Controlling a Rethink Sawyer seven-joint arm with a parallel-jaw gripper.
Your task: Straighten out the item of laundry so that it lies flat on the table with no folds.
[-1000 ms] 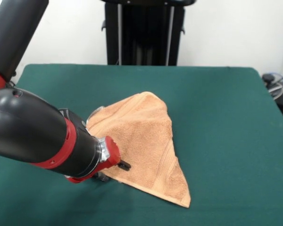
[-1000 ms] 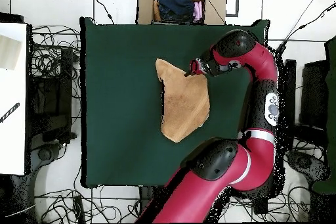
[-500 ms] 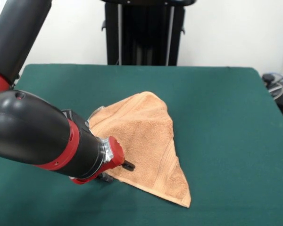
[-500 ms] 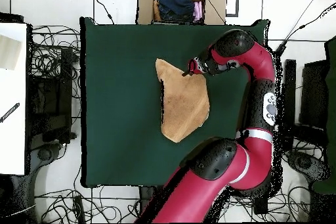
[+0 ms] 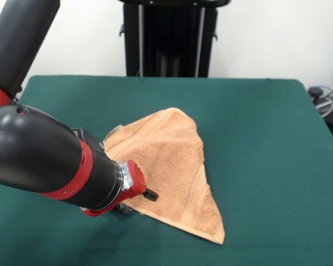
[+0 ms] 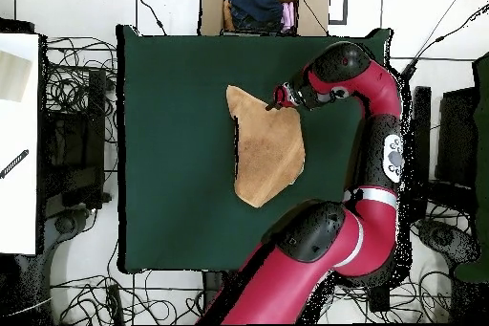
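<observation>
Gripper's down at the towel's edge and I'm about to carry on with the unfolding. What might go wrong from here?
1. The towel lies folded into a triangle, and the gripper sits at its edge; it may catch both layers, so the fold would likely just drag along.
2. The arm hides the contact from the front, and the overhead view is too coarse to confirm a grasp.
3. The gripper is low over the table and could snag its green cloth.
</observation>
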